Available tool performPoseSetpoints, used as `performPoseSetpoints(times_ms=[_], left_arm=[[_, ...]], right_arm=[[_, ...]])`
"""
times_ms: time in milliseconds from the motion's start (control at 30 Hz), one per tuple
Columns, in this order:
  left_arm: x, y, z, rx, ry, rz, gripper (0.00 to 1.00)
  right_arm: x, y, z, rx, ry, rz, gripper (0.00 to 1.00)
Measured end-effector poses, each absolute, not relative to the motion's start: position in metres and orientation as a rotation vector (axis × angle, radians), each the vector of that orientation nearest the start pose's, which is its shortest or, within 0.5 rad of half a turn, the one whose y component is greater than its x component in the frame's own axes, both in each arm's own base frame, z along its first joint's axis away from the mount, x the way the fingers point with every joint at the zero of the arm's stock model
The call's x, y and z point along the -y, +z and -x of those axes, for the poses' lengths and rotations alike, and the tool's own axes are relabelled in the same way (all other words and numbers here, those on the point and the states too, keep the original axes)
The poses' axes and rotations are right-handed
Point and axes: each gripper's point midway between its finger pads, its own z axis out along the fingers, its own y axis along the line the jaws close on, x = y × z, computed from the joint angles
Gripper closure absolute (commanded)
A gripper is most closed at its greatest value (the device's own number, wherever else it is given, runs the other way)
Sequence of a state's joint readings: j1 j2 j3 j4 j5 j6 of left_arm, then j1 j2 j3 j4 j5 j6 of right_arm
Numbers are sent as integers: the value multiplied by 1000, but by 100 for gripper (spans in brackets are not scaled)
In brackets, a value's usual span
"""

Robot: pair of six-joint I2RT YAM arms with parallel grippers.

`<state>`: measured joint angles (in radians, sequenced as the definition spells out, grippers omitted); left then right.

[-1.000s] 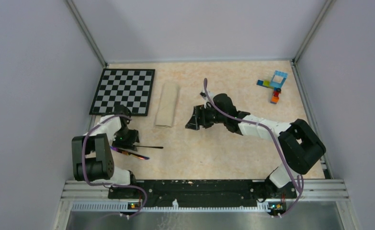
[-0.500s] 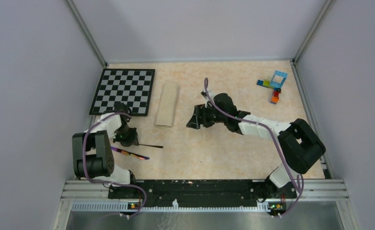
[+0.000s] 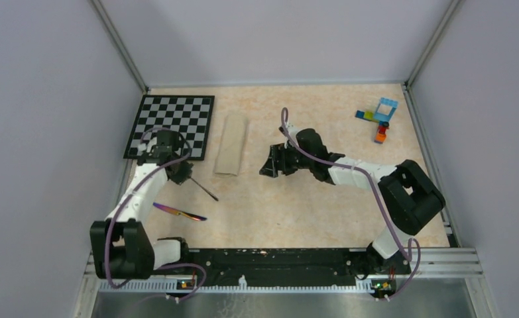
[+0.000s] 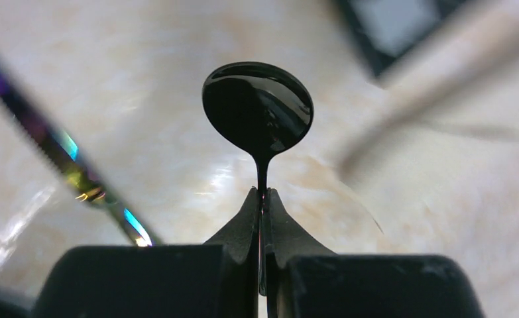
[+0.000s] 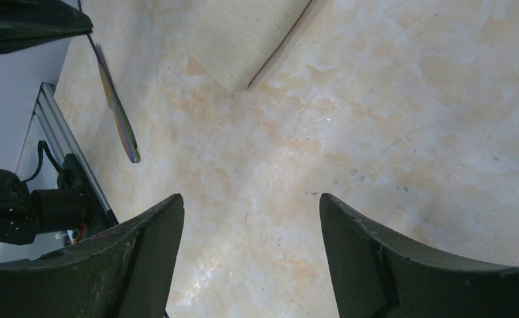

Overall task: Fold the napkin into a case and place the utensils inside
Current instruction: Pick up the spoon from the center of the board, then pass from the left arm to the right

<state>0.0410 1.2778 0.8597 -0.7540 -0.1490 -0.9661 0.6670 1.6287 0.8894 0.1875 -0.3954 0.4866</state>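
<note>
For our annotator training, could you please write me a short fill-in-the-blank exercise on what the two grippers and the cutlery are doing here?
1. The left gripper pinches the black spoon by its ____.
2. The right gripper stands ____, with nothing between its fingers.
3. The rainbow-tinted utensil is held by ____ gripper.
4. In the top view, the folded napkin lies just ____ of the chequered board.
Missing words: handle; open; neither; right.

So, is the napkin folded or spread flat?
Folded: the napkin lies as a narrow strip beside the chequered board, far narrower than it.
</note>
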Motion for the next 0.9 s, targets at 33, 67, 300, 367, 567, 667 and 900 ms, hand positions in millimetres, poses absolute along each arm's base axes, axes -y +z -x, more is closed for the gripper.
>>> performPoseSetpoints(times_ms=[33,67,300,367,567,667,900], left_arm=[[7,91,-276,-2365,-108,1223,100],[25,109,-285,-2361,-173,1038,100],[136,185,-298,-2296,-466,230,100],[157,188,-295,-2292,-501,100,100],[202,182,-280,-2297,-595,-195,100],[207,180,-282,-2291,-606,-245,100],[214,166,-283,-2324,-594,-308,100]], right_arm=[[-335,105,-287,-2225,1074,462,27],[-335,105,-286,-2219,1080,470,28],[-341,126,-281,-2126,1173,514,44],[-344,142,-283,-2076,1205,502,46],[-344,200,-291,-1922,1255,406,46],[-349,221,-297,-1874,1251,370,51],[-358,226,-298,-1878,1213,318,66]])
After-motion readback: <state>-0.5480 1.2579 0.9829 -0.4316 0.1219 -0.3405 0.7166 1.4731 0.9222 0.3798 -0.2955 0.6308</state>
